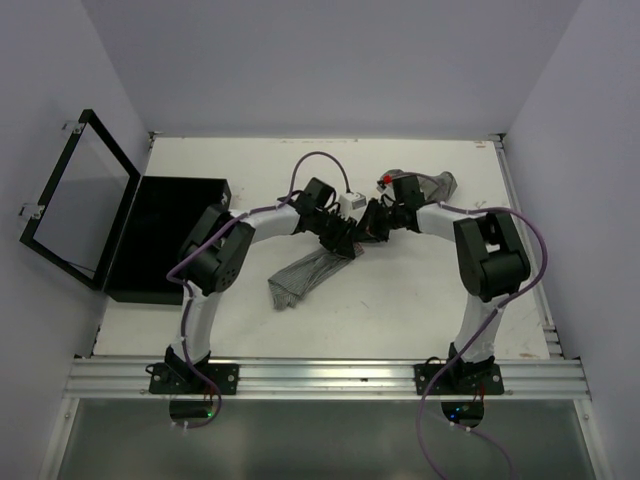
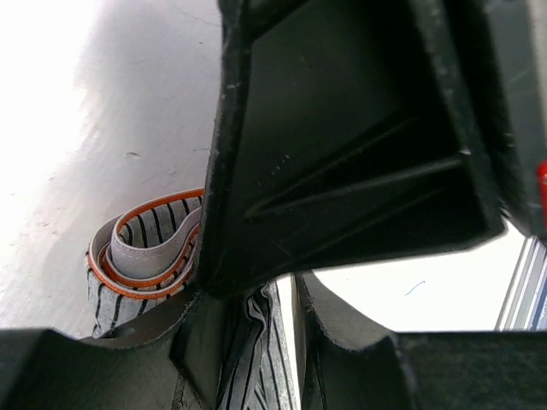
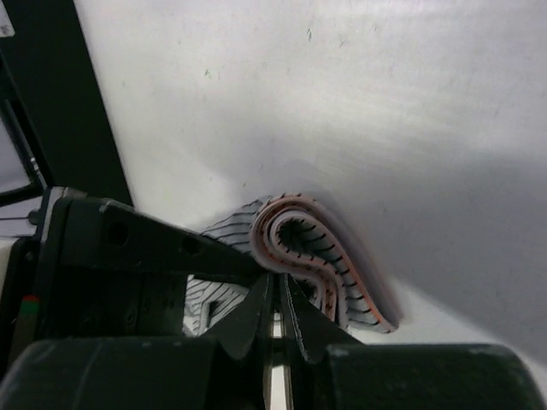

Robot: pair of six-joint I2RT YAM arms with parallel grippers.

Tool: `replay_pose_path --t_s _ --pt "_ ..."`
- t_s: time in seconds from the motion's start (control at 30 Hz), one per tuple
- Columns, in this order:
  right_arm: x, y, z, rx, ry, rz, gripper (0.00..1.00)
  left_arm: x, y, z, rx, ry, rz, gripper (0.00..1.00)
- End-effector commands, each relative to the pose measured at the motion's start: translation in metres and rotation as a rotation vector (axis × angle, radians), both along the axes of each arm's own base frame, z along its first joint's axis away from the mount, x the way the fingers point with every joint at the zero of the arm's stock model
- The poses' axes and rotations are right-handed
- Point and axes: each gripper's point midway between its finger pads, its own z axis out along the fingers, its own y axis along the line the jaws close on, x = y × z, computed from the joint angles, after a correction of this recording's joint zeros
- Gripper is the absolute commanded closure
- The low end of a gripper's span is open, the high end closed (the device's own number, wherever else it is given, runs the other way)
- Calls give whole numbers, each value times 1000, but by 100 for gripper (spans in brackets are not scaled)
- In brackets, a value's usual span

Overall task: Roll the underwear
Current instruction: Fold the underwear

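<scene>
In the overhead view, a flat black box lies at 9 o'clock on the white table. Its hinged lid stands open past the table's edge. The left gripper is at the table's middle with its fingers partly apart. Striped cloth lies in the gap, and a strip of light shows beside one finger. The underwear, grey with thin dark stripes, trails flat from the two grippers toward 7 o'clock. Its orange-edged waistband is curled into a small loose roll at the grippers' end. The right gripper faces the left one, just beside it. Its fingers are almost together and their tips touch the roll. Whether they pinch a fold of it cannot be told. A second grey garment lies at 1 o'clock, behind the right arm.
</scene>
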Motion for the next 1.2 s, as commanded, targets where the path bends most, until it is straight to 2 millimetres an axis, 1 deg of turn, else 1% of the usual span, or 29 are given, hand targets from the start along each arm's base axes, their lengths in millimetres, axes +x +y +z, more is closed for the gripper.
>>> replay_pose_path --t_s 0.0,0.07,0.1,0.13,0.17,0.2,0.27,0.33,0.4,0.5,0.53,0.6,0.77,0.83,0.9,0.97,1.07,1.17 --pt "-12 -20 -54 -212 25 77 91 2 10 -25 79 -26 16 61" --pt "-11 -22 -56 -224 19 81 92 3 11 -24 79 -28 18 61" --pt "-11 -21 -54 -218 6 90 92 2 11 -25 81 -28 16 61" --pt "-14 -21 -54 -216 11 89 92 2 11 -25 82 -28 15 61" --pt "-16 -19 -51 -196 11 93 92 3 12 -25 81 -29 17 61" --pt "-14 -18 -45 -186 -8 91 92 2 13 -26 83 -25 17 60" --pt "-14 -17 -42 -182 -13 90 91 2 13 -27 84 -24 19 60" --pt "-12 -23 -43 -222 -21 98 92 2 14 -27 85 -25 20 60" --pt "-10 -29 -49 -265 -36 113 92 2 14 -27 86 -26 21 59" --pt "-7 -36 -50 -311 -59 150 92 3 14 -25 87 -33 21 59" --pt "-2 -37 -47 -323 -87 159 92 2 15 -27 91 -32 20 59" --pt "2 -35 -33 -307 -129 173 91 2 15 -26 93 -34 16 59" --pt "-2 -13 16 -151 -185 215 88 3 16 -28 98 -35 15 59" --pt "-5 -7 25 -117 -184 215 87 3 16 -28 94 -36 14 59" --pt "-9 -4 29 -98 -159 217 86 2 15 -29 92 -31 14 59" --pt "-13 1 32 -82 -148 227 85 3 14 -27 86 -35 12 59" --pt "-19 2 29 -93 -118 224 82 3 14 -27 88 -36 11 58" --pt "-27 -2 7 -133 -51 248 83 4 14 -26 87 -40 12 58"
